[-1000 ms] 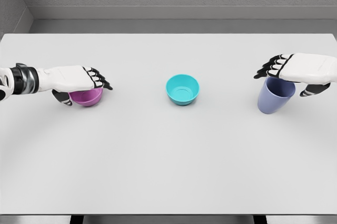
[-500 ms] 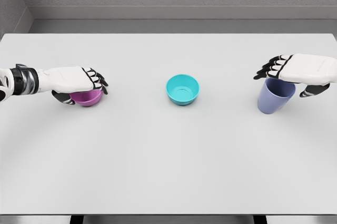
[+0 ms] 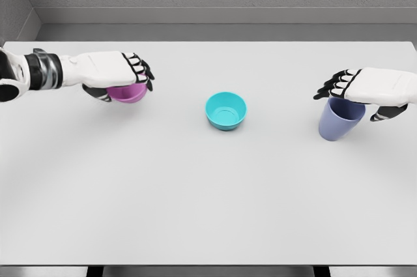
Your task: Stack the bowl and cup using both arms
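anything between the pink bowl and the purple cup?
Head view: only the teal bowl, standing about midway on the table between pink bowl and purple cup. Otherwise bare.

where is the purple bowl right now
In the head view the purple bowl sits in the left hand, at the table's left, left of the teal bowl.

No readable text, label, brand, number or sign showing anywhere: bowls, cup, hands, table all appearing unmarked.
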Controlling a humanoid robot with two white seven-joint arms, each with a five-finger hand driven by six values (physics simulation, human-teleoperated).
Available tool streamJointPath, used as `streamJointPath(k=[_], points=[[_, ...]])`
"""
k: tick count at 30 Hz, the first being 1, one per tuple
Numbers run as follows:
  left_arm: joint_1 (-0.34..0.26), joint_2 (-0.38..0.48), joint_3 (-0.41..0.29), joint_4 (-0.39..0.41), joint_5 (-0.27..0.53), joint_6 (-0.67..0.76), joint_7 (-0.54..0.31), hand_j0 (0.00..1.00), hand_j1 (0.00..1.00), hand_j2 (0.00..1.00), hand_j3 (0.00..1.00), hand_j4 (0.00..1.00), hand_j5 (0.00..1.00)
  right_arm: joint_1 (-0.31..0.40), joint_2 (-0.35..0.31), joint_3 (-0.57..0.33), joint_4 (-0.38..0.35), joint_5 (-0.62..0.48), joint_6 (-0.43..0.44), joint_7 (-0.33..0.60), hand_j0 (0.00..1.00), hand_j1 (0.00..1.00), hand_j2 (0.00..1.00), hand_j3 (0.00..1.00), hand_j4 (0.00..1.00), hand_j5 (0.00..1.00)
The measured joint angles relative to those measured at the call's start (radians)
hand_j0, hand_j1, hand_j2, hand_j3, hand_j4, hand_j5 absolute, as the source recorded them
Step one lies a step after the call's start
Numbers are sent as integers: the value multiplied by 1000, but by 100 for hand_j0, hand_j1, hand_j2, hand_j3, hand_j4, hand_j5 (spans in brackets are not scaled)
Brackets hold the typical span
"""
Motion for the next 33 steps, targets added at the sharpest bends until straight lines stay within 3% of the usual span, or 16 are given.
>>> streamJointPath(k=[7,16,23,33], points=[[-51,-103,-10,-40,32,0,1,67,67,67,67,67,67,0,0,0,0,0,0,0,100,100,100,100,100,100],[-133,-230,-100,-69,44,0,-1,67,67,67,67,67,67,2,-1,3,0,1,0,0,100,100,100,100,100,100],[-170,-297,-197,-24,34,-1,-4,67,67,67,67,67,67,2,1,18,1,1,0,0,100,100,100,100,100,100],[-181,-333,-227,48,27,0,-5,68,68,68,68,68,68,2,6,30,3,3,0,0,100,100,100,100,100,100]])
